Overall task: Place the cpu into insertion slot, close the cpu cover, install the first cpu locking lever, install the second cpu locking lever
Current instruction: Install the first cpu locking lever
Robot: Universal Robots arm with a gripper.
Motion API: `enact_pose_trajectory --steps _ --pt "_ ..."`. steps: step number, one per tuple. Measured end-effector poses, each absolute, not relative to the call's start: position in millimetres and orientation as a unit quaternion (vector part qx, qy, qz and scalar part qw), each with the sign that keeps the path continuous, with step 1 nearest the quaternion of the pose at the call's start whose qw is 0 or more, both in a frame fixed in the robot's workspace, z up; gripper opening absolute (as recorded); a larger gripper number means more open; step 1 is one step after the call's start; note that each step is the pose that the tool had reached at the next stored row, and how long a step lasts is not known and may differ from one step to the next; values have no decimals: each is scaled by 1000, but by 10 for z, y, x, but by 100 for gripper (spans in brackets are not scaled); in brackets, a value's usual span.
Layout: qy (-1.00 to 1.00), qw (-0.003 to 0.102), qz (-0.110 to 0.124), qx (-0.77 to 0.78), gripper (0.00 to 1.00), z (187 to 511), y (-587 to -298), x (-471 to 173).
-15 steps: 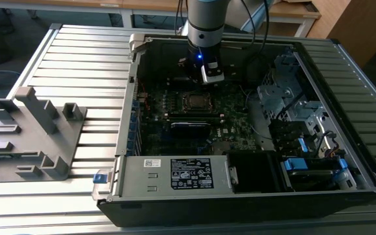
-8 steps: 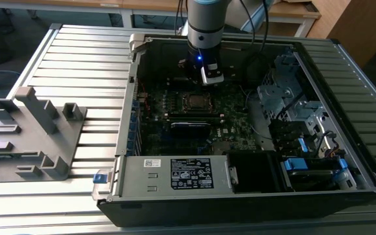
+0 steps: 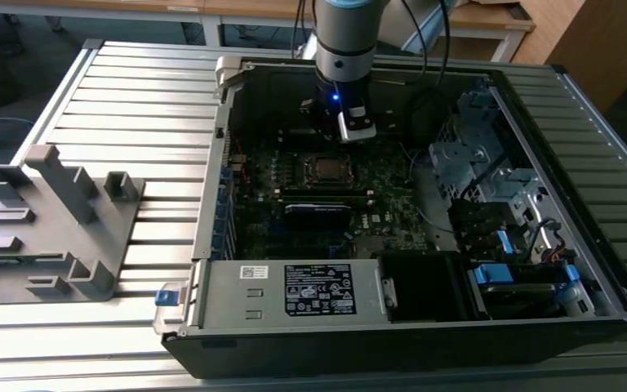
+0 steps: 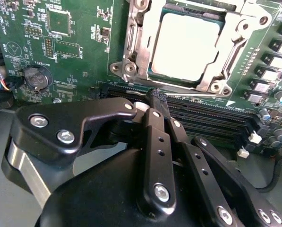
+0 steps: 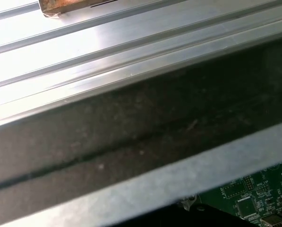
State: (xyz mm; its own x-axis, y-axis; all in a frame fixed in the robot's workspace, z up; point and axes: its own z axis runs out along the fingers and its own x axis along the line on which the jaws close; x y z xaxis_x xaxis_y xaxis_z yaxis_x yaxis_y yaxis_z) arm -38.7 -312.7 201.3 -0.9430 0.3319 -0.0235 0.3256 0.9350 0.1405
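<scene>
The cpu (image 4: 185, 45), a pale silvery square, lies flat in the insertion slot (image 3: 325, 167) on the green motherboard (image 4: 79, 52). The cpu cover (image 4: 141, 52), a silvery frame, lies down around it, with the chip showing through its window. A thin metal locking lever (image 4: 129, 37) runs along one side of the socket; I cannot tell whether it is latched. My gripper (image 4: 158, 97) has its black fingers (image 4: 156, 142) pressed together, shut on nothing, with their tips just beside the socket's edge, over the memory slots (image 4: 211, 118). In the exterior view the gripper (image 3: 343, 137) hangs just behind the socket.
The open computer case (image 3: 210, 204) lies on a slatted metal table (image 3: 128, 98). A black memory stick (image 3: 317, 210) sits in front of the socket. A power supply (image 3: 291, 290) is at the front and drive bays (image 3: 488, 171) at the exterior view's right. A grey fixture (image 3: 52, 220) stands on the exterior view's left.
</scene>
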Motion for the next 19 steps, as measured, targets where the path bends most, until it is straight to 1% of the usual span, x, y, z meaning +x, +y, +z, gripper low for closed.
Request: enact_pose_trajectory --steps 19 --pt "981 26 67 178 11 1994 -3101 -387"
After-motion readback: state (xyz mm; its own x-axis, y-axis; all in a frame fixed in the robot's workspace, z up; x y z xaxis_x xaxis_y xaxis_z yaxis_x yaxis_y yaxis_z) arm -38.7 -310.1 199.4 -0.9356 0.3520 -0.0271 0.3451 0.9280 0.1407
